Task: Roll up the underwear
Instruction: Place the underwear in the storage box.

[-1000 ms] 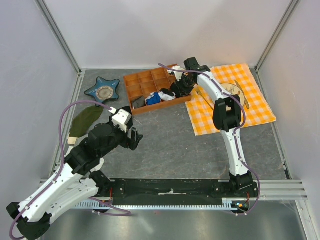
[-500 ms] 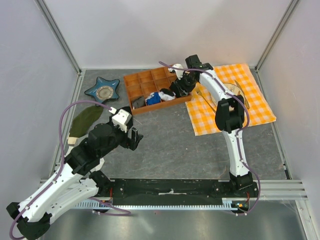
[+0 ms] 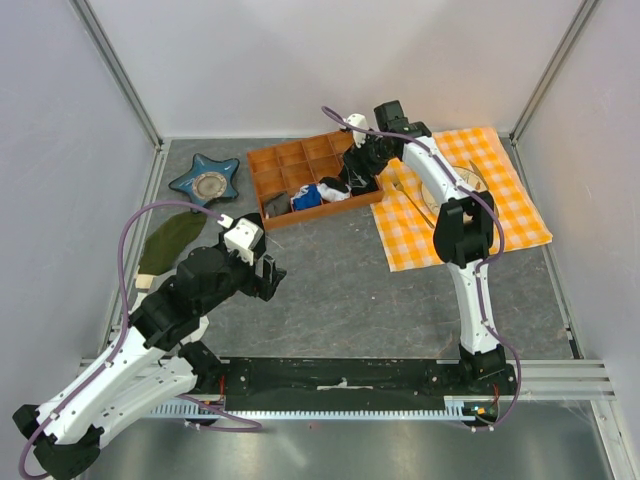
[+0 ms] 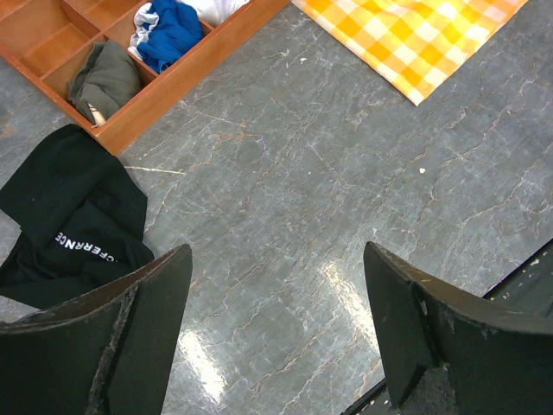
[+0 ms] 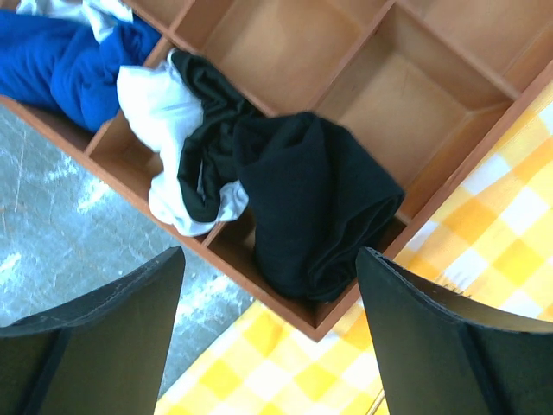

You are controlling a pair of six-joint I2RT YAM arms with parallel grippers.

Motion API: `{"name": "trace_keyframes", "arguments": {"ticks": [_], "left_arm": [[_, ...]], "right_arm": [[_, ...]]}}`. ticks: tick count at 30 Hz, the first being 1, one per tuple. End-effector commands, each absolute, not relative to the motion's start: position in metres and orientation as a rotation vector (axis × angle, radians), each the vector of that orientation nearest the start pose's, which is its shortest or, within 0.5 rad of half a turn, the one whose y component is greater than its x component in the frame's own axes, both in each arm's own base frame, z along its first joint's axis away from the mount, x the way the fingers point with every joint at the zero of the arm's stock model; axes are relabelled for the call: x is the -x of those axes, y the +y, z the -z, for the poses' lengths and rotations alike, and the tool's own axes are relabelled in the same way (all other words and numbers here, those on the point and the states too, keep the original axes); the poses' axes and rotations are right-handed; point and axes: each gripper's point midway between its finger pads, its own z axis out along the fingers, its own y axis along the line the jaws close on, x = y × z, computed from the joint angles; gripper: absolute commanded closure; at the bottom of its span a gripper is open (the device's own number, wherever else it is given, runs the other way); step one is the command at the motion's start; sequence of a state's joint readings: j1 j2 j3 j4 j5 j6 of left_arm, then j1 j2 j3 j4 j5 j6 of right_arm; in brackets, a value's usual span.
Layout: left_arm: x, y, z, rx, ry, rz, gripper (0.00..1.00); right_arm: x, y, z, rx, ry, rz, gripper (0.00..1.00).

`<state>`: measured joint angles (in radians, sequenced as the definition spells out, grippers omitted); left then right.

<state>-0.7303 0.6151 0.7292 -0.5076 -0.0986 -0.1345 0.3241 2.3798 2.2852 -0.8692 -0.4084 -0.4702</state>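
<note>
The right tool (image 5: 270,257), jaws spread and grasping nothing, hangs directly above the rolled black underwear (image 5: 320,203) in the wooden tray's (image 5: 380,112) corner compartment, so stowing looks done and a straight lift clear seems next.

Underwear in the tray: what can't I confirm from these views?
Top view: right gripper hides part of the underwear.
Right wrist: it hides the divider beneath, so one compartment or two is unclear.
Left wrist: tray cut off by the top edge; underwear out of frame.

Black underwear (image 5: 315,207), orange-and-white checked cloth (image 3: 515,215)
</note>
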Motion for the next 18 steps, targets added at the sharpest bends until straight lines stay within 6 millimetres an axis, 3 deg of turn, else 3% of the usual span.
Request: {"name": "trace_keyframes", "arguments": {"ticks": [1,15,18], "left_arm": [[-0.199,-0.161,-0.223,-0.559,1.893,0.449,0.14],[-0.2,-0.162,-0.221,-0.565,1.903,0.445,0.14],[-0.201,-0.162,-0.221,-0.563,1.902,0.445,0.14]], "right_arm": [[-0.55,0.246,-0.147,1.004,2.084,-0.481,0.11],[-0.567,0.253,-0.104,0.963,2.129,-0.507,0.12],[-0.565,0.253,-0.101,0.967,2.135,-0.514,0.32]]}}
